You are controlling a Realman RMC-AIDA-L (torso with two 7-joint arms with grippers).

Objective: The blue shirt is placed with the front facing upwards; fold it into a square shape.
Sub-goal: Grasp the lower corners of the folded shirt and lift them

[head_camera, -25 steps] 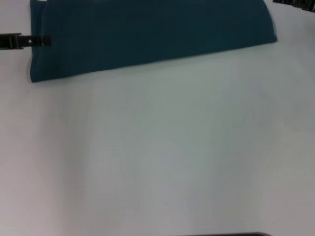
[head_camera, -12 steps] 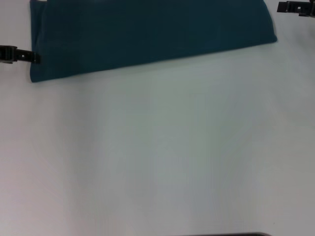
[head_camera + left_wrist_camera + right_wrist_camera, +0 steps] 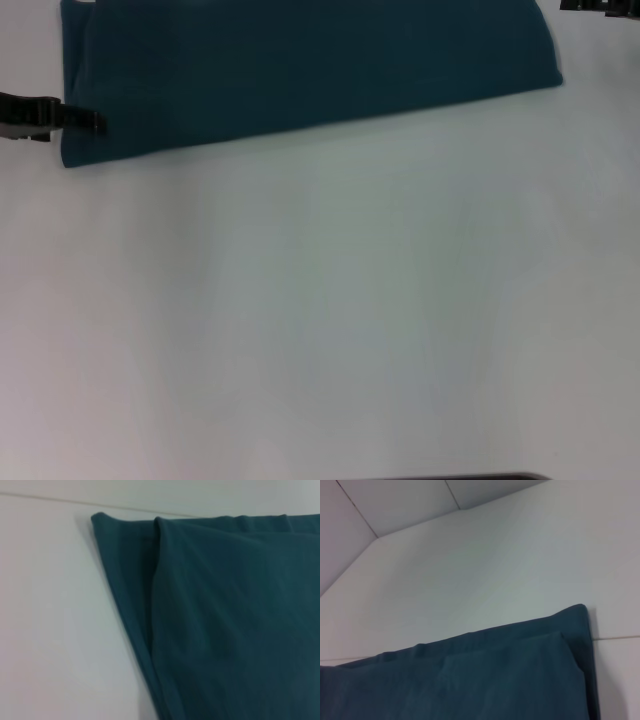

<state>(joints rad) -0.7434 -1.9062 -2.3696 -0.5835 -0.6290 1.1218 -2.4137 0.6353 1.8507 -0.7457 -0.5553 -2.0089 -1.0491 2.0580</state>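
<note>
- The left gripper (image 3: 90, 121), a slim black fingertip assembly, comes in from the left edge of the head view; its tip lies over the shirt's left edge near the lower left corner. Whether its fingers are spread or pressed together I cannot tell.
- The blue shirt (image 3: 300, 70), a large dark teal-blue cotton garment, lies folded into a long band across the far part of the white table (image 3: 320, 320), running off the top of the head view. Its near edge slants, lower at the left end than at the right.
- The left wrist view shows one end of the blue shirt (image 3: 225, 625) as stacked layers, with an upper fold set back from the layer beneath and a soft ridge along it.
- The right wrist view shows the shirt's (image 3: 485, 685) other end, again with two layers, the upper one stopping short of the corner below.
- The right gripper (image 3: 600, 6), dark and only partly in view, sits at the top right corner of the head view, just beside the shirt's right end and apart from it; its finger state cannot be told.
</note>
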